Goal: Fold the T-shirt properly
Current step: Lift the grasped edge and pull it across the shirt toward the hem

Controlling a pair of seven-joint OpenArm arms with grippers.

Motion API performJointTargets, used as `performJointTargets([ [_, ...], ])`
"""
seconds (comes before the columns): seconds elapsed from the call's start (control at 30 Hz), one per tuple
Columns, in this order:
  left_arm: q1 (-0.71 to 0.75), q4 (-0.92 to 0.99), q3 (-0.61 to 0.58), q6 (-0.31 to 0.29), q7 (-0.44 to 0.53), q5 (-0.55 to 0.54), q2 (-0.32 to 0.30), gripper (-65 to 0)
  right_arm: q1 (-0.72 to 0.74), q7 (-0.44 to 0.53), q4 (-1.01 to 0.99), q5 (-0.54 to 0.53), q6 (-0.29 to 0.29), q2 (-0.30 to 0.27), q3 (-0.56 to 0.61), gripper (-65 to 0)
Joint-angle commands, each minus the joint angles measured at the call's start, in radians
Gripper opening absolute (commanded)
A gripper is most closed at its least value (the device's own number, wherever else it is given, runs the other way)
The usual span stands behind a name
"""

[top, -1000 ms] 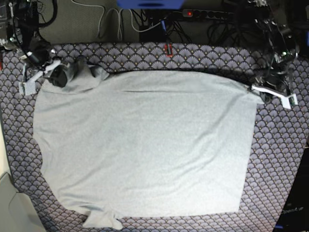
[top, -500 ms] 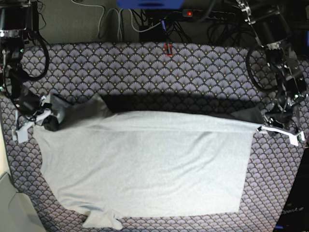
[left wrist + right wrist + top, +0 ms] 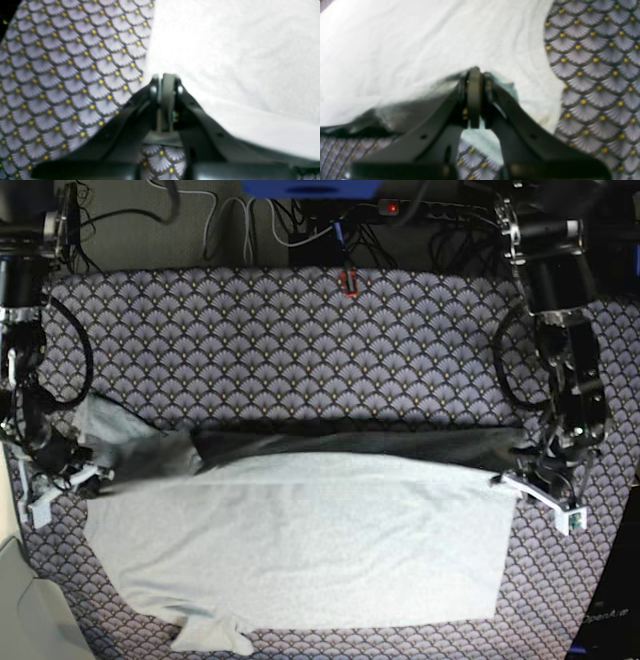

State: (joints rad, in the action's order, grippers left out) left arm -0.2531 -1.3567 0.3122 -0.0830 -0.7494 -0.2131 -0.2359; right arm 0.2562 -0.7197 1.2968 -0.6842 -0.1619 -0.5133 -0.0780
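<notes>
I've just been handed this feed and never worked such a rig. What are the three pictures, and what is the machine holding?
One picture looks down on a table covered with a fan-patterned cloth. A light grey T-shirt lies on it. Two robot arms stand at the sides. The other two pictures come from cameras on the arms' wrists, looking along their pincers. The left gripper, on the overhead picture's right, is shut on one corner of the T-shirt's far edge. The right gripper is shut on the other corner. Between them that edge hangs lifted over the rest.
</notes>
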Motion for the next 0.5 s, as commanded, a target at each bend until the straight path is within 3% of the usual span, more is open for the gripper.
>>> performJointTargets([
  [0.0,-0.036,0.007,0.002,-0.001,0.021,0.004,-0.012,-64.4,0.053,0.025,-0.003,0.008,-0.031,-0.023,0.008,-65.0],
  [0.1,-0.056,0.058,0.000,-0.001,0.063,0.004,-0.013,-64.4,0.127,0.025,-0.070,0.083,-0.095,-0.020,0.037,-65.0],
  [0.3,-0.125,0.135,-0.002,-0.004,0.090,0.011,-0.018,-64.4,0.220,0.028,-0.170,0.261,-0.198,0.040,0.048,-65.0],
  [0.47,-0.188,0.155,-0.014,-0.007,0.092,0.108,-0.015,-64.4,0.231,0.085,-0.174,0.432,-0.229,0.095,0.048,-65.0],
])
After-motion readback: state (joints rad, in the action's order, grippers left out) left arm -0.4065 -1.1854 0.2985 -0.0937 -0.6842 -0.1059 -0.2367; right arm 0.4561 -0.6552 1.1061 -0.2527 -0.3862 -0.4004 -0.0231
